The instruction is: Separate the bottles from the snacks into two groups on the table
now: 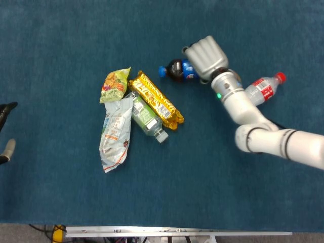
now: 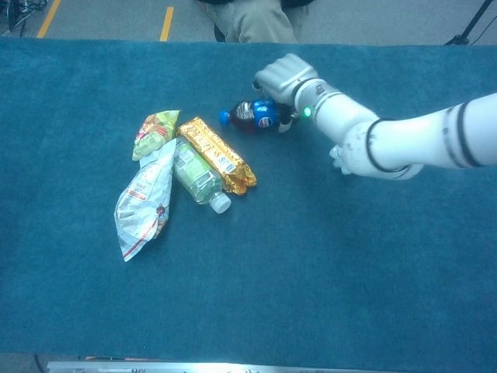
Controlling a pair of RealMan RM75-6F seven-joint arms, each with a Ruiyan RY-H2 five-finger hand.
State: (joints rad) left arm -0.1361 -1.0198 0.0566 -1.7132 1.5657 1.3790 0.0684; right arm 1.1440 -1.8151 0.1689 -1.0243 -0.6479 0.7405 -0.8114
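My right hand (image 1: pixel 205 56) (image 2: pixel 283 78) grips the base end of a dark cola bottle (image 1: pixel 177 70) (image 2: pixel 255 115) with a blue label, its blue cap pointing left. A clear bottle with a red label (image 1: pixel 262 90) lies to the right, behind my forearm. On the left a gold snack bar (image 1: pixel 156 100) (image 2: pixel 216 154), a green-labelled bottle (image 1: pixel 147 117) (image 2: pixel 198 177), a white pouch (image 1: pixel 116 132) (image 2: pixel 144 202) and a yellow-green chip bag (image 1: pixel 115 85) (image 2: pixel 154 132) lie bunched together. My left hand (image 1: pixel 6 130) shows only fingertips at the left edge, spread and holding nothing.
The blue cloth table (image 1: pixel 61 40) reaches out on all sides of the pile. In the chest view a person's legs (image 2: pixel 260 19) stand just beyond the far edge. The right forearm (image 1: pixel 243 109) lies across the space between the two right-side bottles.
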